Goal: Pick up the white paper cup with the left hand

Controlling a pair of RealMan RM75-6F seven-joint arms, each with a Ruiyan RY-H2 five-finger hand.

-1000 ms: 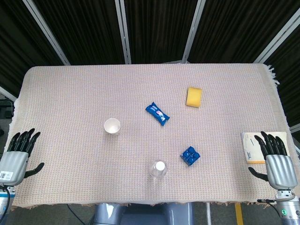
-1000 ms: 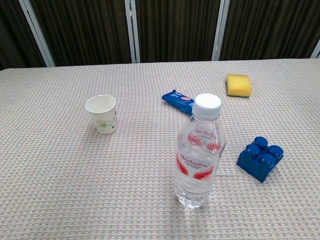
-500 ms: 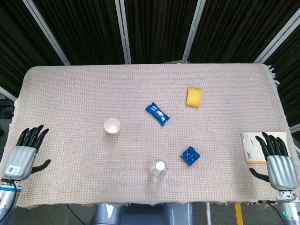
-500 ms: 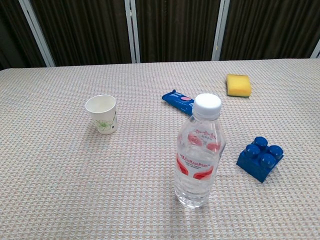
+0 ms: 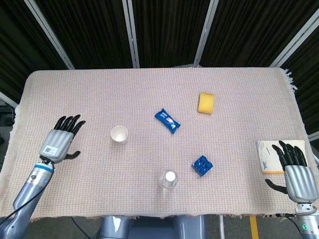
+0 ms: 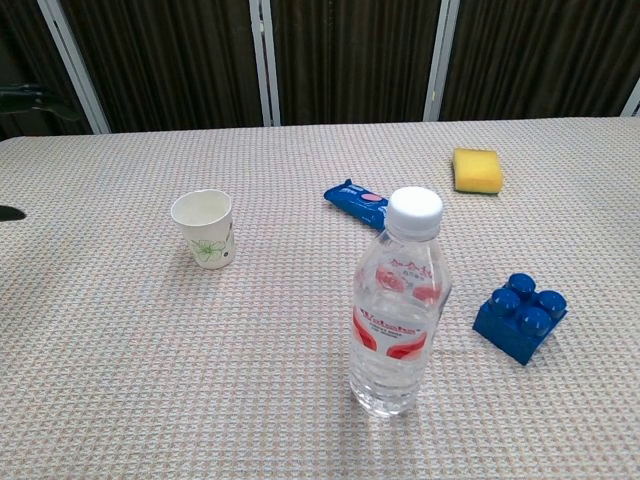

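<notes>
Overhead, the head view shows both hands, which the chest view mostly misses: only dark fingertips of the left hand reach its left edge. The left hand hovers over the woven beige tablecloth with fingers spread, holding nothing. At its 3 o'clock, near but apart, the white paper cup stands upright, mouth open; the chest view adds a green floral print on the cup's side. The right hand sits at the table's right edge, fingers spread, empty, partly over a tan printed booklet.
</notes>
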